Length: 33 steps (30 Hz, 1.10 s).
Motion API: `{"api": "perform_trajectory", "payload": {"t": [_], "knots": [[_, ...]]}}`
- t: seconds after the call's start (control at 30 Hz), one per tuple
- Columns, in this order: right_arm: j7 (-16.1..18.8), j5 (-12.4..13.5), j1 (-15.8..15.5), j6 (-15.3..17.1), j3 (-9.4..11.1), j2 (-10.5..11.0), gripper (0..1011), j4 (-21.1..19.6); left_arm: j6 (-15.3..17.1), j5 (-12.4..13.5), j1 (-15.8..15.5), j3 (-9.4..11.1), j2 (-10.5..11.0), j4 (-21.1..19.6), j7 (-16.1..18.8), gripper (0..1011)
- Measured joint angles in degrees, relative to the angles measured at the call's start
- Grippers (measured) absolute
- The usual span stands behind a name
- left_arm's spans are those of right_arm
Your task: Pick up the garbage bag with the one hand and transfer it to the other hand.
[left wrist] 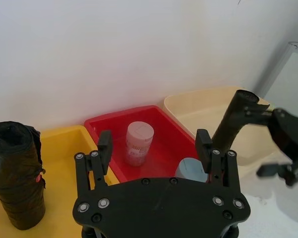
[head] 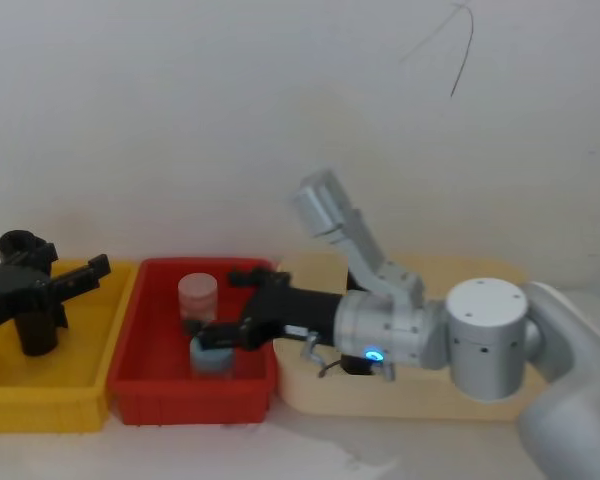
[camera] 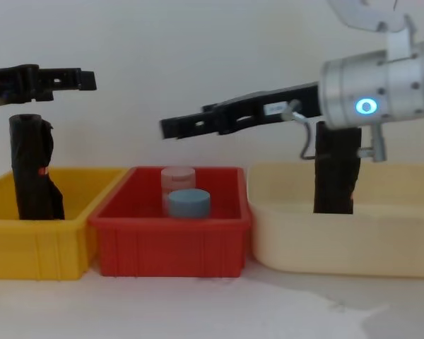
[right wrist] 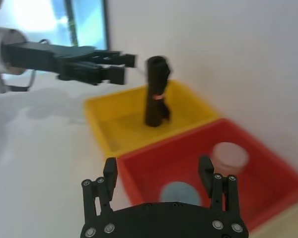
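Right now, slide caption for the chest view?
Garbage bag upright in beige bin, untouched; right gripper above red bin, left gripper above yellow bin.

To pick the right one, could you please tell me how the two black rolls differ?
The yellow-bin roll bears a small red mark; the cream-tub roll shows only a trace of one at its right edge. The yellow-bin roll stands in plain sight near the left pincer; the cream-tub roll is partly hidden behind the right arm. Both are black, crinkled and stand on end.
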Motion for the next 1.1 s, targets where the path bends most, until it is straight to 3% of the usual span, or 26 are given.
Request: {"api": "perform_trajectory", "payload": {"t": [0.23, 0.57, 1.1], "knots": [[3.84, 1.05, 3.19, 3.04, -3.35, -3.65, 1001, 4.95, 0.00, 0.00, 0.00, 0.00, 0.00, 0.00, 0.01, 1001], [4.82, 2.04, 6.34, 5.55, -4.92, -7.09, 1001, 10.68, 0.00, 0.00, 0.00, 0.00, 0.00, 0.00, 0.01, 1001], [4.72, 1.83, 10.19, 6.23, -6.31, -8.58, 1001, 15.60, 0.00, 0.00, 0.00, 0.00, 0.00, 0.00, 0.01, 1001]]}}
